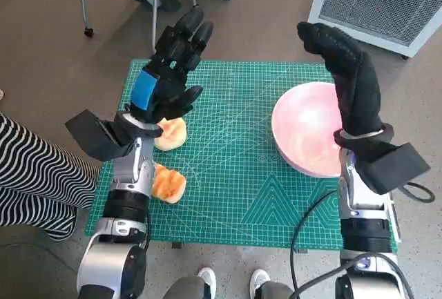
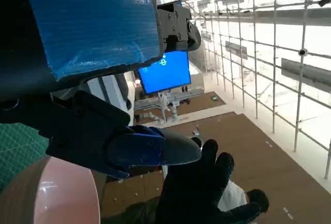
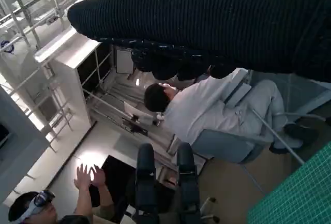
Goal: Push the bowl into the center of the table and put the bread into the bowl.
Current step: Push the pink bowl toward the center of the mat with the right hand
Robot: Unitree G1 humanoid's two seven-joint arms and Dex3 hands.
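Note:
A pink bowl [image 1: 304, 133] stands on the right side of the green mat [image 1: 235, 175]; its rim [image 2: 57, 198] also shows in the left wrist view. Two orange-tan pieces of bread lie at the mat's left: one [image 1: 173, 133] just under my left hand, the other [image 1: 169, 184] nearer the front beside my left forearm. My left hand [image 1: 169, 71] hovers above the mat's far left with fingers [image 2: 155, 149] spread, holding nothing. My gloved right hand [image 1: 352, 71] is raised over the bowl's right part, fingers stretched away from me and empty; the glove [image 3: 217, 22] fills the top of the right wrist view.
A white ventilated cabinet [image 1: 387, 2] stands beyond the table's far right, and chair legs [image 1: 86, 9] at the far left. A striped trouser leg [image 1: 34, 175] is close to the table's left side, shoes [image 1: 207, 282] at the front. A seated person [image 3: 207, 110] is behind.

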